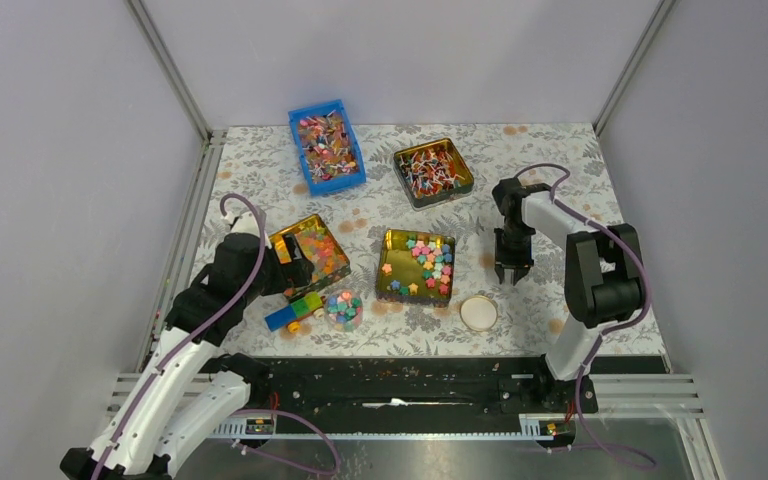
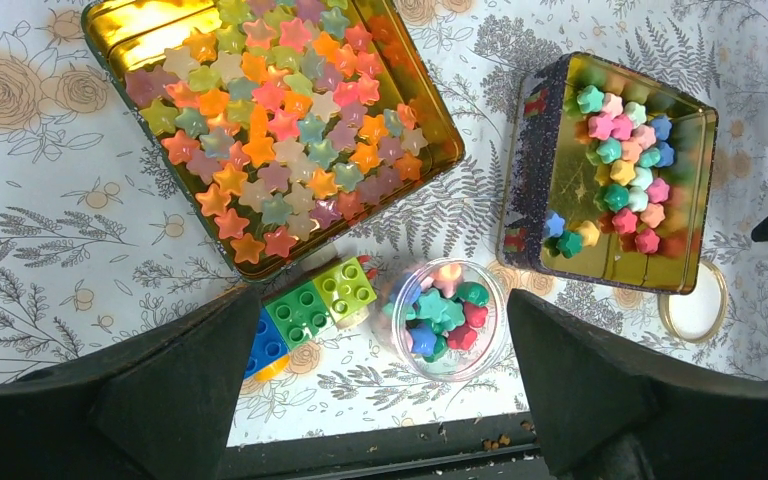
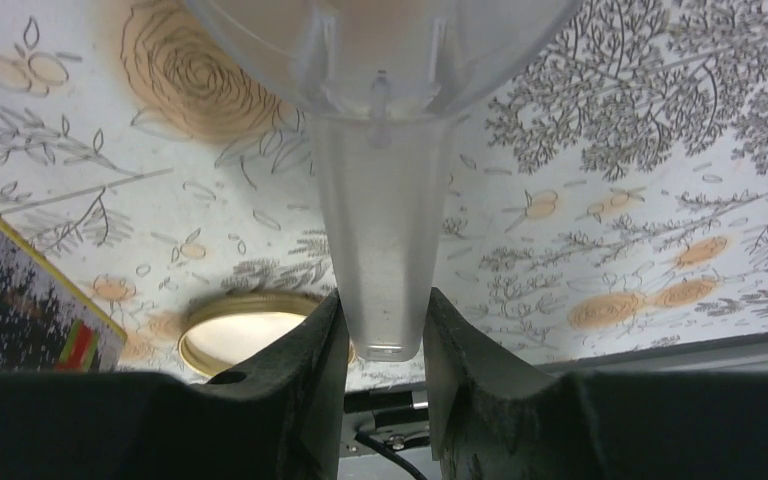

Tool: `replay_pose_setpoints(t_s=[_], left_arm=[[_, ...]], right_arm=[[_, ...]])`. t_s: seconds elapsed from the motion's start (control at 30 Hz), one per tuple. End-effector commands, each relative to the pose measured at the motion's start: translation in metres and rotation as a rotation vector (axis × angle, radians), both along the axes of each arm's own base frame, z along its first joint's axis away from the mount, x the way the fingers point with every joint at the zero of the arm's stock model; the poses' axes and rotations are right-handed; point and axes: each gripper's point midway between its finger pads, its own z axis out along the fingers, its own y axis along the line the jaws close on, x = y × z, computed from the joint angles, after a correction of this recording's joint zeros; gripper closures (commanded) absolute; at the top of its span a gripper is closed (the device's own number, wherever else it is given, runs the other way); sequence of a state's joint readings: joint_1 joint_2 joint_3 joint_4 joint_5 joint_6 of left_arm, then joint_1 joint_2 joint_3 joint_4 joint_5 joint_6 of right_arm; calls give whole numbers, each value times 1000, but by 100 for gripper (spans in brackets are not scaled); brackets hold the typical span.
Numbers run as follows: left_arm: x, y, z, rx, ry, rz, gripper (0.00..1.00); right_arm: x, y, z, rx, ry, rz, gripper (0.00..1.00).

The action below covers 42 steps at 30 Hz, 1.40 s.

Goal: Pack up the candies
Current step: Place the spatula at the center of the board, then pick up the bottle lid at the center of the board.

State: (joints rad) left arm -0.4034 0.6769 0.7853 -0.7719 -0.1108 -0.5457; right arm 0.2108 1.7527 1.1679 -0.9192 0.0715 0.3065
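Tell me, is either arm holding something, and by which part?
The right tool grips a clear plastic scoop by its handle; the left tool is open and empty.

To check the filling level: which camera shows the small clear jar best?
Left wrist view: the jar lies close and central, candies inside distinct. Top view shows it tiny; right wrist view misses it.
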Motion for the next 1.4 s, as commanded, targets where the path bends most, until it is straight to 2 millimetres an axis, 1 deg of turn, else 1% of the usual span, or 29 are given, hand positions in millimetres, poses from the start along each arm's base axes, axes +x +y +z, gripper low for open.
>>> replay_pose_setpoints(t_s=[0.0,0.07,0.17,0.2,0.37,0.5,0.63,0.77,0.87,1.03,1.1,1.2,1.37], left_arm=[[8,6,22,5,-77,28,1],[9,5,24,-5,-83,31,1],[12,4,27,-13,-98,38,1],[14,6,27,-8,-103,46,1],[17,10,31,22,-114,52,1],[17,11,32,26,-120,54,1],[17,9,28,6,-119,60,1],[17,6,20,-18,-109,63,1],[18,6,15,-22,-99,76,1],[17,6,15,-35,-95,84,1],[16,5,14,-39,-93,83,1],[13,5,11,-49,-87,89,1],[10,5,7,-69,-80,94,1]], right_arm=[[23,-2,0,-30,-62,-6,94],[25,2,-1,-12,-57,-9,87],[26,5,-1,8,-53,3,69],[27,5,-1,6,-57,5,66],[24,10,4,43,-64,5,53],[16,14,14,74,-92,-4,46],[8,18,23,96,-117,5,45],[-7,38,30,135,-114,57,45],[-19,56,30,140,-99,114,47],[-49,85,18,162,-47,203,54],[-59,96,11,183,-26,231,60],[-69,102,4,199,5,254,63],[-74,107,-7,199,25,303,64]])
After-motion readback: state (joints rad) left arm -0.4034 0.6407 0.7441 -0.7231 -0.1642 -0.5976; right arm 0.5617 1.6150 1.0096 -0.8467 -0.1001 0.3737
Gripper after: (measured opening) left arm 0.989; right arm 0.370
